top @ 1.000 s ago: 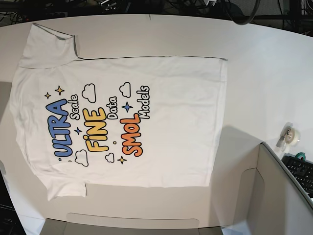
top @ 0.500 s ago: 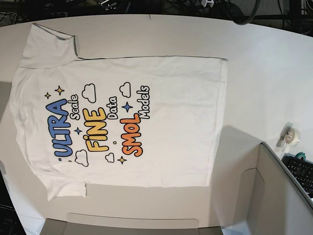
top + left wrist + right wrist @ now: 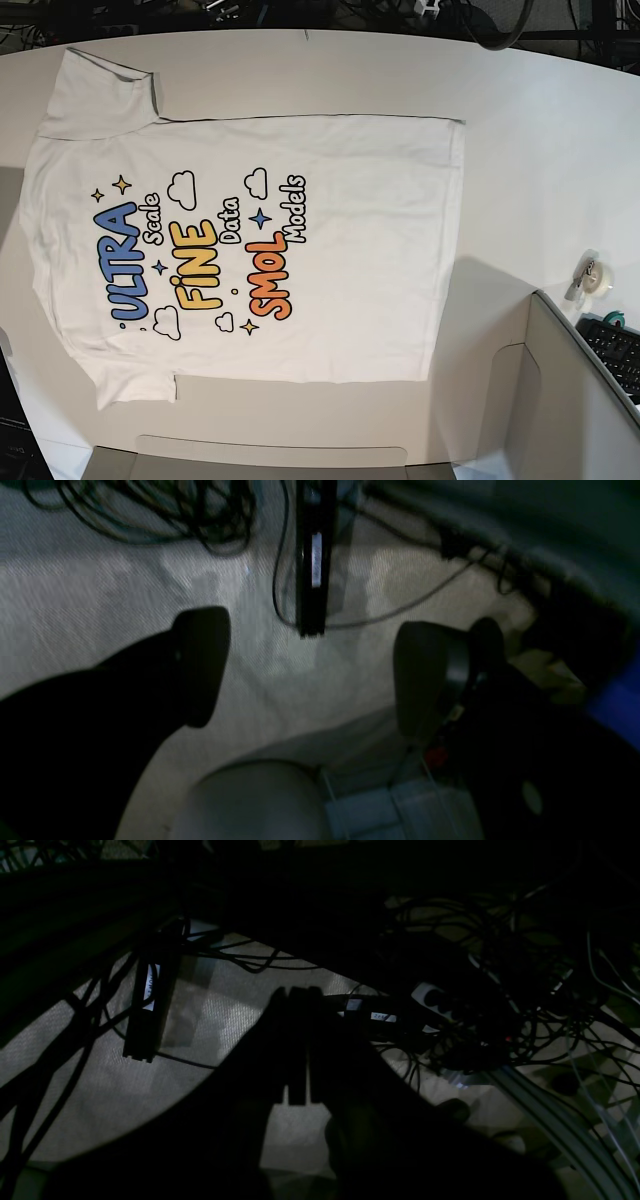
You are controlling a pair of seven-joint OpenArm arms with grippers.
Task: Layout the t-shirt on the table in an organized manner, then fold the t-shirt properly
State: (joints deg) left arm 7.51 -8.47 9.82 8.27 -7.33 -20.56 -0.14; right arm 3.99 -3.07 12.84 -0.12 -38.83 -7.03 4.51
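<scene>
Lying flat, unmoved since earlier frames: t-shirt [image 3: 250, 250] on table [image 3: 540, 150]; left gripper [image 3: 310, 675] spread apart, right gripper [image 3: 298, 1045] pressed together.

The white t-shirt [image 3: 330, 250] lay spread flat, print side up, across the left and middle of the base frame, collar end toward the left edge, hem toward the right, both short sleeves out, its blue, yellow and orange lettering turned sideways; the white curved worktop [image 3: 540, 150] extended well beyond it
</scene>
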